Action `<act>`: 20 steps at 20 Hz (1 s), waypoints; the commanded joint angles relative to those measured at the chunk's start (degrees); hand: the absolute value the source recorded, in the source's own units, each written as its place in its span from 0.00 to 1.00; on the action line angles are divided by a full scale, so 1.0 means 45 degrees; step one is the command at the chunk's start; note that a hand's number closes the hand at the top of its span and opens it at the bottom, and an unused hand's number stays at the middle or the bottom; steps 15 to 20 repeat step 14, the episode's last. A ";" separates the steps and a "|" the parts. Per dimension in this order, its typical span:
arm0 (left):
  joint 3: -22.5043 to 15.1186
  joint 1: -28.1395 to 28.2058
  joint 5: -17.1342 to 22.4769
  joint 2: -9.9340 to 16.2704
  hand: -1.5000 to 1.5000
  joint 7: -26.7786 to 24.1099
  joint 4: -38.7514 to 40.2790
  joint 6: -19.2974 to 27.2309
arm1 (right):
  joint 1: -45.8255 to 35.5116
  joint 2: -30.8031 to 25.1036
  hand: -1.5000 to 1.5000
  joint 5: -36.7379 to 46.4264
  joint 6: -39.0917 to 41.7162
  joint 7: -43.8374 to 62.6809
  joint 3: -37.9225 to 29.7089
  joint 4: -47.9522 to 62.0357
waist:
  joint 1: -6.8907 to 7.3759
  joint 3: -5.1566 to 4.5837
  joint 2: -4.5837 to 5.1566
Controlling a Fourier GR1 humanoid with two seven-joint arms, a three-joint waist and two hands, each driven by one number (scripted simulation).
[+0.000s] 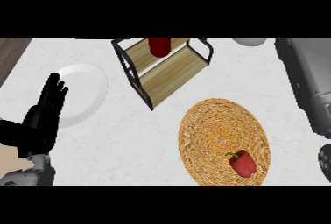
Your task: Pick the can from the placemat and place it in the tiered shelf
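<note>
The red can (159, 46) stands upright on the tiered shelf (169, 70), a black-framed rack with wooden boards at the top centre. Below and right of it lies the round woven placemat (220, 131); no can is on it. My left hand (45, 109) rests open at the left edge, fingers up, far from the shelf. Along the right edge runs my right grey forearm (304, 83). Only a black sliver of my right hand (325, 162) shows below it, so its state is hidden. Neither hand touches the can.
A red bell pepper (243, 163) lies on the placemat's lower right part. A white plate (87, 89) sits on the counter just right of my left hand. A white rounded object (249, 41) shows at the top edge. A dark wooden strip (12, 50) borders the top left.
</note>
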 commanded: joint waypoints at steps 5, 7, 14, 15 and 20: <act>-0.0554 0.0427 -0.0378 -0.0309 0.50 0.0646 -0.1237 0.0199 | 0.1214 -0.2643 0.00 -0.0739 0.2679 -0.0669 -0.0490 0.0409 | 0.0130 0.0016 0.0026; 0.0005 0.0064 -0.0166 0.0103 0.50 0.0485 -0.0527 -0.0067 | 0.1700 -0.2915 0.00 -0.0916 0.3402 -0.0974 -0.0480 0.0336 | 0.0029 0.0010 0.0008; 0.0201 -0.0671 0.0133 0.0065 0.50 0.0244 0.0096 -0.0334 | 0.1518 -0.4249 0.00 -0.1157 0.4403 -0.2189 -0.0825 0.1429 | 0.0309 0.0021 0.0161; 0.0201 -0.0671 0.0133 0.0065 0.50 0.0244 0.0096 -0.0334 | 0.1518 -0.4249 0.00 -0.1157 0.4403 -0.2189 -0.0825 0.1429 | 0.0309 0.0021 0.0161; 0.0201 -0.0671 0.0133 0.0065 0.50 0.0244 0.0096 -0.0334 | 0.1518 -0.4249 0.00 -0.1157 0.4403 -0.2189 -0.0825 0.1429 | 0.0309 0.0021 0.0161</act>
